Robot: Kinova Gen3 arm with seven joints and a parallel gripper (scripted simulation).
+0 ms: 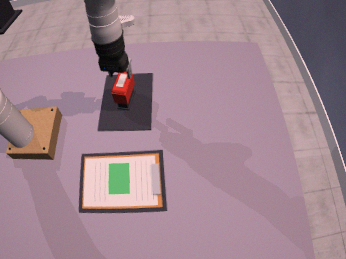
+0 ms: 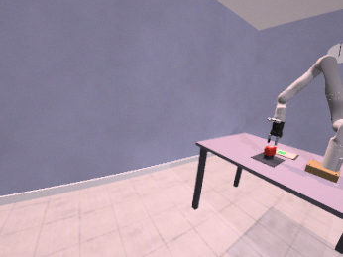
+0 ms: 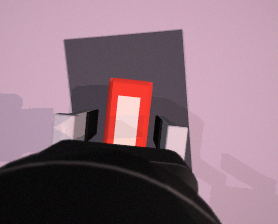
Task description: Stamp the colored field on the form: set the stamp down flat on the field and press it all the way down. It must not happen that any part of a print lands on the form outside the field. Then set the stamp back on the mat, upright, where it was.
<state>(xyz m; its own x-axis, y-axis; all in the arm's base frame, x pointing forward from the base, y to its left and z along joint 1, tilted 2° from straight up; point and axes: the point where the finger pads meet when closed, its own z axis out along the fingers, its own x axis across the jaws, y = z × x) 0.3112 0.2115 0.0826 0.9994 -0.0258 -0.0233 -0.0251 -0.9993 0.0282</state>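
Stamp (image 3: 129,111) white-topped in wrist view, open pincer (image 3: 122,131) straddling, top view shows a finger

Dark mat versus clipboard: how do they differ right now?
The dark mat is a plain charcoal sheet; the clipboard has an orange board with a dark edge and holds a white form with a green field. The mat carries the red stamp, upright, with the open gripper straddling it; nothing stands on the clipboard. The mat lies farther from the camera in the top view, the clipboard nearer. Both lie flat on the purple table.
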